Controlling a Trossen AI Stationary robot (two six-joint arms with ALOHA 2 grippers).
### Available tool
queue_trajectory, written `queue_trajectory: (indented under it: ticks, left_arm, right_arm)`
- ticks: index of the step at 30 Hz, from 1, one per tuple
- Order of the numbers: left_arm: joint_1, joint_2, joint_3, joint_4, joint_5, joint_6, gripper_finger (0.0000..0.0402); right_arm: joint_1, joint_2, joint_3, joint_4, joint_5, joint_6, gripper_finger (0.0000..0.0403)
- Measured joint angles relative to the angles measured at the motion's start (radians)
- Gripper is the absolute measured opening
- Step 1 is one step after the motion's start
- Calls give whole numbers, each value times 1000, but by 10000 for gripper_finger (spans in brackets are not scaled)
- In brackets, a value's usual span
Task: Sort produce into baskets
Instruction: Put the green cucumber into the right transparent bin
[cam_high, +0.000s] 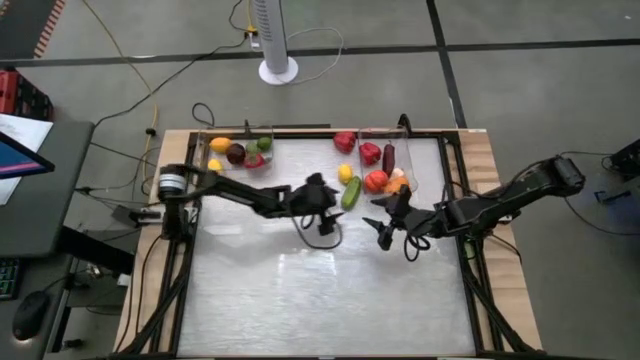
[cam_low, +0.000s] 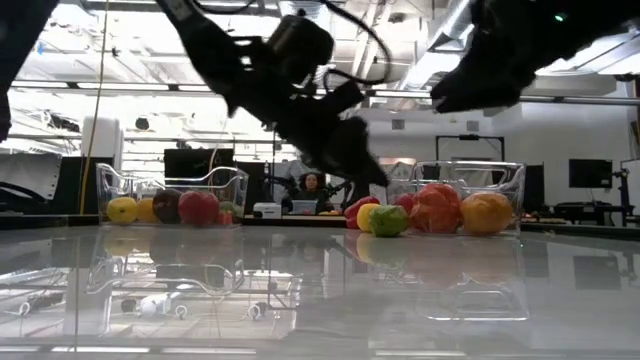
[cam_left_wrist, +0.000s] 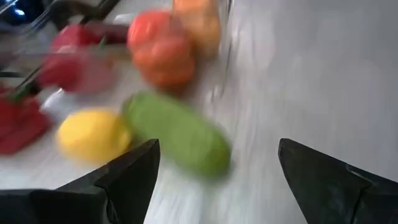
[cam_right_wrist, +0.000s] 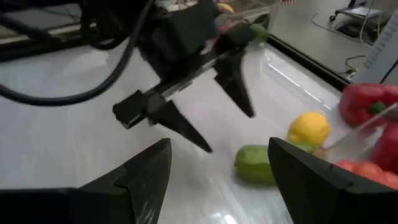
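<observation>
My left gripper (cam_high: 330, 205) is open and empty above the table's middle, its fingers standing just left of a green cucumber (cam_high: 351, 192) that lies on the table beside a yellow lemon (cam_high: 345, 173). The left wrist view looks past the open fingers at the cucumber (cam_left_wrist: 177, 134) and the lemon (cam_left_wrist: 93, 134). My right gripper (cam_high: 382, 232) is open and empty, a little nearer and to the right of the cucumber (cam_right_wrist: 255, 165). A clear basket (cam_low: 500, 175) at the far right holds a tomato (cam_high: 375, 181), an orange (cam_high: 397, 183) and a dark eggplant (cam_high: 389, 158).
A second clear basket (cam_high: 203, 140) at the far left holds a lemon (cam_high: 220, 144), a dark fruit (cam_high: 236, 153), a green lime and red pieces. A red pepper (cam_high: 345, 141) lies at the far edge. The near half of the table holds nothing. A person sits beyond the table (cam_low: 312, 185).
</observation>
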Motion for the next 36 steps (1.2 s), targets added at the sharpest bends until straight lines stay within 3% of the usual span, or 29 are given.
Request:
queue_trajectory:
  ticks: [4, 7, 16, 24, 31, 36]
  left_arm:
    - [20, 75, 78, 56, 86, -72, 316]
    - [24, 138, 123, 96, 81, -96, 316]
    - [19, 282, 250, 20, -136, 23, 315]
    - [-36, 276, 247, -24, -337, 99, 262]
    - [-78, 212, 234, -39, -329, 55, 248]
    - [-50, 203, 218, -49, -304, -56, 248]
  right_arm:
    - [26, -15, -50, 61, 20, -4, 294]
    - [33, -12, -73, 94, 29, -10, 294]
    - [64, -10, -91, 104, 76, -14, 294]
    - [76, -10, -91, 134, 87, -34, 294]
    - [96, -10, -91, 133, 94, -36, 294]
    - [117, -10, -91, 132, 98, -47, 294]
